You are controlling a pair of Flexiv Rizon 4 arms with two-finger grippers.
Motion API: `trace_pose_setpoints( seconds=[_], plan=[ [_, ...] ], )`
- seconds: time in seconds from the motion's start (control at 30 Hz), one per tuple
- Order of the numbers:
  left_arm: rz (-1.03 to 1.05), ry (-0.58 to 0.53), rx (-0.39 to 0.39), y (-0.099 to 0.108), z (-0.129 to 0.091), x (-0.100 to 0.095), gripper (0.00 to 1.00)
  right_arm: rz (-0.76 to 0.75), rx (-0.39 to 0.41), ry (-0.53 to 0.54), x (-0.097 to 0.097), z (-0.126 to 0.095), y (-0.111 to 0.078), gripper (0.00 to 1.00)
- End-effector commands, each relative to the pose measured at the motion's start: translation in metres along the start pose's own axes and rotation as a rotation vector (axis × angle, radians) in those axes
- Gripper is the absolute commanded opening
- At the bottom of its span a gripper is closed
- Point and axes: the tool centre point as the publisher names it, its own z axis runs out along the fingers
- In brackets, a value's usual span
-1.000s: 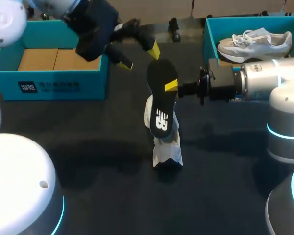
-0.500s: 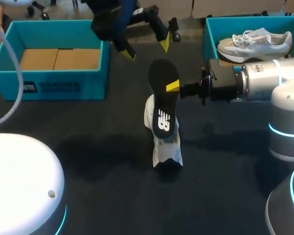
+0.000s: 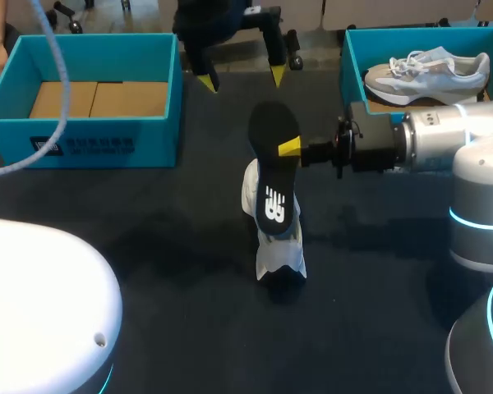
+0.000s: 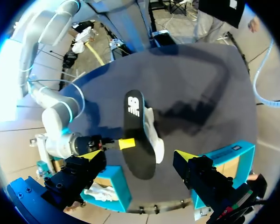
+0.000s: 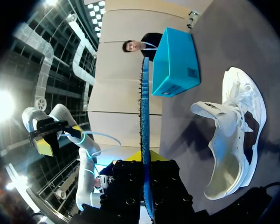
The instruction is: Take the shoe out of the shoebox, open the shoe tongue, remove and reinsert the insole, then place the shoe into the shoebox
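A black insole (image 3: 273, 164) is held flat over the middle of the table, with my right gripper (image 3: 289, 146) shut on its edge. In the right wrist view the insole (image 5: 145, 116) shows edge-on between the right gripper's (image 5: 144, 158) fingers. Below it a white shoe (image 3: 278, 242) lies on the dark table, also seen in the right wrist view as the shoe (image 5: 233, 140) with its mouth wide. My left gripper (image 3: 241, 80) is open above the table's far edge, holding nothing. From the left wrist view its own gripper (image 4: 139, 156) looks down on the insole (image 4: 135, 126).
A blue box (image 3: 16, 131) with a cardboard floor stands at the far left. Another blue box (image 3: 349, 61) at the far right holds a second grey-white shoe (image 3: 427, 70). My right arm's body (image 3: 444, 139) crosses in front of that box.
My left gripper has turned almost on the spot, its fingers still open. The right gripper and the insole have stayed put.
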Motion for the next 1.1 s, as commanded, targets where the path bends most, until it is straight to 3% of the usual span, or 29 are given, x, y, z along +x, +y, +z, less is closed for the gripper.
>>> trace_pose_setpoints(
  seconds=[0.03, 0.57, 1.1],
  plan=[
    [-0.017, 0.143, 0.014, 0.004, 0.002, -0.003, 1.00, 0.001, -0.001, 0.002, -0.003, 0.003, 0.001, 0.00],
    [-0.047, 0.104, 0.003, 0.004, 0.008, -0.005, 1.00, -0.003, -0.004, -0.004, -0.003, 0.001, 0.001, 0.00],
    [-0.080, -0.008, -0.004, -0.001, 0.012, -0.008, 1.00, -0.004, -0.014, -0.011, -0.001, 0.000, -0.002, 0.00]
  ],
)
